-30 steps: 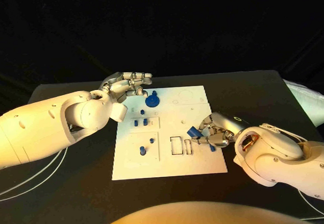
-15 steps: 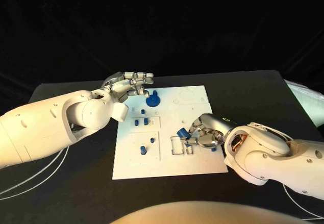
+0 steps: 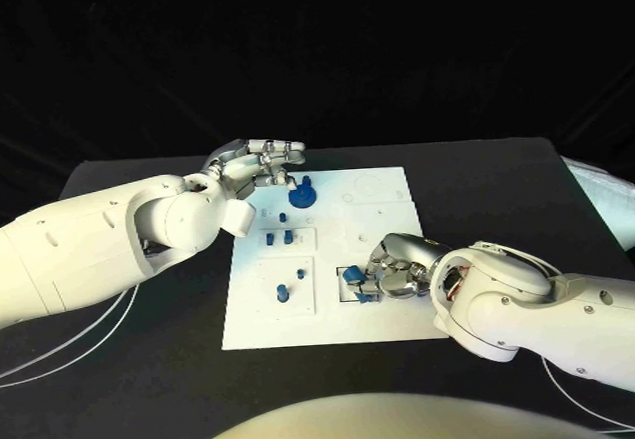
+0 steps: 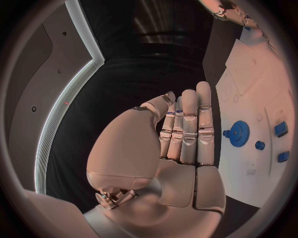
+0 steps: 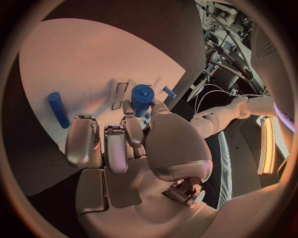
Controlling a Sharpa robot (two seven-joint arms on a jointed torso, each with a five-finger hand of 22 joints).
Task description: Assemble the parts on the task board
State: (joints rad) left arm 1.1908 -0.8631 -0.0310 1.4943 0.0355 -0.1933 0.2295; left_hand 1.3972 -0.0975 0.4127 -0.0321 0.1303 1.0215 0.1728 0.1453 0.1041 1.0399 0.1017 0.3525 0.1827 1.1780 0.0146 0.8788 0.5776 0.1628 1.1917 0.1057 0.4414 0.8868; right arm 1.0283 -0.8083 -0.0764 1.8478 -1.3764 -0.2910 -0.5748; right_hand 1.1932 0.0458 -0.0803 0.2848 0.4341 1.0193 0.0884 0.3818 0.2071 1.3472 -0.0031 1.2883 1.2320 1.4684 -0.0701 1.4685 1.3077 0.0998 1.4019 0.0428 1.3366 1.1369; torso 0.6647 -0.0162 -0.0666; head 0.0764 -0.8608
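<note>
Since a second ago the right hand (image 3: 383, 277) has shifted slightly leftward over the task board (image 3: 396, 320), carrying its blue part (image 3: 354, 274) from beside the rectangular slots (image 3: 350, 287) in the near middle to above them; the left hand has stayed put. Going left to right: the left hand (image 3: 257, 163) hovers at the board's far-left corner, fingers straight and together, holding nothing, just beside the blue gear (image 3: 302, 195). Small blue pegs (image 3: 276, 238) stand in the left column. The right hand pinches the short blue cylinder at its fingertips. It looks light, rigid and smooth, so probably slippery; a grip around its sides seems best
</note>
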